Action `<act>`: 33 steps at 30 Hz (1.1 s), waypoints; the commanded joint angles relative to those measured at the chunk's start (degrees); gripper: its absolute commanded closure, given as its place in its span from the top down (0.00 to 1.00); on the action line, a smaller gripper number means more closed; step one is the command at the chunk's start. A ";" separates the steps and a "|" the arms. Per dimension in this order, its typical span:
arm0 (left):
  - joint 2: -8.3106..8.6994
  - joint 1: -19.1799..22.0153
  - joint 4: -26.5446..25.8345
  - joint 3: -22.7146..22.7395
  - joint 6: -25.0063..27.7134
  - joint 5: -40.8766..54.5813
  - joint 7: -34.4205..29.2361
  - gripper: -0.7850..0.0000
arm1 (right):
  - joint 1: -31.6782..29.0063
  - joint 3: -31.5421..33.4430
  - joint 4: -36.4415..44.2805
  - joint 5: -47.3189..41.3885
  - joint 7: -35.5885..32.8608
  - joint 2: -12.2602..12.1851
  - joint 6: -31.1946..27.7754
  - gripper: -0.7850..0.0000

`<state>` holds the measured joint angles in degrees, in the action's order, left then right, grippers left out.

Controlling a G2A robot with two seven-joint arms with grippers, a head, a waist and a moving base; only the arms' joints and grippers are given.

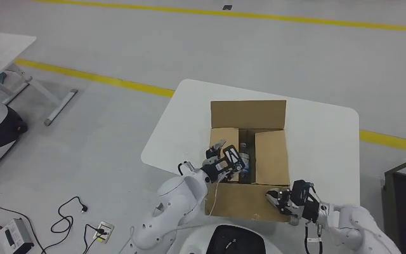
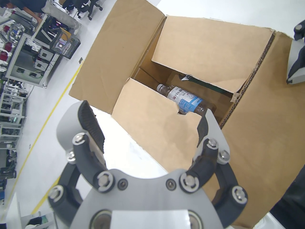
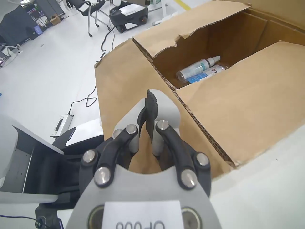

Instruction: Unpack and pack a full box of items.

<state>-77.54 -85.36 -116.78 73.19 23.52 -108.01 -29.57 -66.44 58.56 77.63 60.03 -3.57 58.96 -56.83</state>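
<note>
On the table, top view: the cardboard box (image 1: pixel 248 114) stood on the white table (image 1: pixel 317 114) with its far flap upright, both side flaps half folded over the opening, and the near flap laid out toward the robot.
Left gripper, top view: the left gripper (image 1: pixel 223 153) hung over the left side flap, at the edge of the gap.
Right gripper, top view: the right gripper (image 1: pixel 278 198) sat at the near flap's right corner.
Step in hand: unpacking looked barely begun, judging by bottles inside the box and none on the table.
Fingers, left wrist view: the fingers (image 2: pixel 91 125) were spread wide and held nothing.
Bottle, left wrist view: the labelled bottle (image 2: pixel 184 98) lay on its side on the box floor, partly under a side flap, deeper than the fingertips and apart from them.
Next move: it likely called for a descent through the narrow gap so that the fingers straddled the bottle's body. The overhanging flap looked likely to get in the way.
Fingers, right wrist view: the pads (image 3: pixel 150 106) were pressed together over the near flap, and no cardboard was seen between them.
Bottles, right wrist view: a spray bottle (image 3: pixel 199 67) and the labelled bottle (image 3: pixel 210 72) lay side by side in the box, well apart from these fingertips.
</note>
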 commanded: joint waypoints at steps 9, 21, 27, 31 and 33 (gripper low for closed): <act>-0.34 2.53 2.14 -0.82 -2.91 5.51 -1.66 1.00 | 0.23 1.30 -1.39 0.81 11.44 0.61 3.05 0.00; -0.70 3.74 3.51 -1.39 -5.34 9.62 -2.04 1.00 | -6.49 11.46 -2.48 -5.07 16.68 -0.15 20.44 0.00; -0.70 3.74 3.51 -1.39 -5.34 9.62 -2.04 1.00 | -4.57 7.35 -6.43 -7.24 13.28 1.40 24.98 0.00; -0.70 3.74 3.51 -1.39 -5.34 9.62 -2.04 1.00 | -2.75 4.09 -8.53 -7.92 12.64 2.55 24.34 0.00; -0.70 3.74 3.51 -1.39 -5.34 9.62 -2.04 1.00 | -2.08 2.64 -9.17 -7.88 12.87 3.05 23.38 0.00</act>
<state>-78.23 -81.62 -113.27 71.80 18.18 -98.38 -31.61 -68.81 61.86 68.73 52.08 9.18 61.80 -32.94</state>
